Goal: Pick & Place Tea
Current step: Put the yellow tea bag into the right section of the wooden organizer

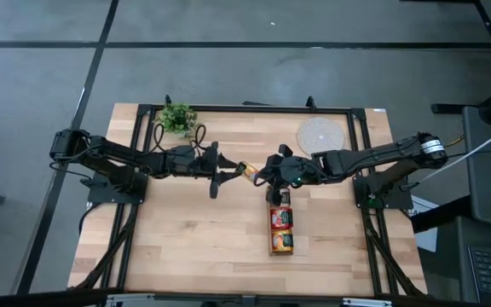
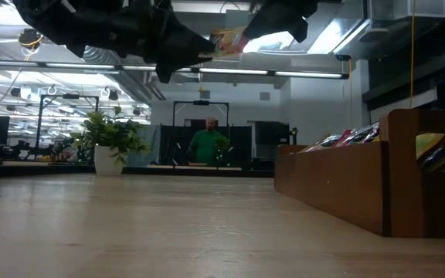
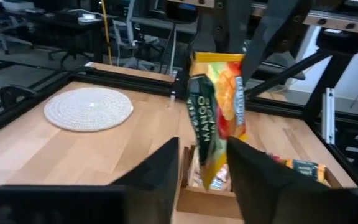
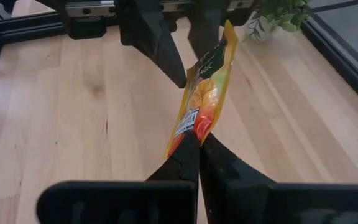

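Note:
A yellow-orange tea sachet (image 1: 248,170) (image 4: 204,93) is up in the air over the middle of the table, between my two grippers. My right gripper (image 1: 261,173) (image 4: 197,140) is shut on it from the table's right. My left gripper (image 1: 226,176) (image 3: 204,152) is open and faces it from the left. Its fingers stand on either side of the sachet's free end (image 3: 213,162); whether they touch it I cannot tell. The low view shows the sachet (image 2: 226,40) high above the tabletop. More sachets (image 1: 281,230) lie in the wooden tray (image 1: 271,205). My right gripper pinches the sachet between its two fingers at the end nearest it (image 4: 194,127), coming at a downward slant from the table's right. The sachet is lifted clear of the table and sticks out past the fingertips toward my left gripper.
The long wooden tray (image 2: 338,181) lies just near-side of the grippers, running toward the near edge. A round woven mat (image 1: 320,135) sits at the far right and a small potted plant (image 1: 177,118) at the far left. A person (image 2: 207,143) stands in the room beyond the table.

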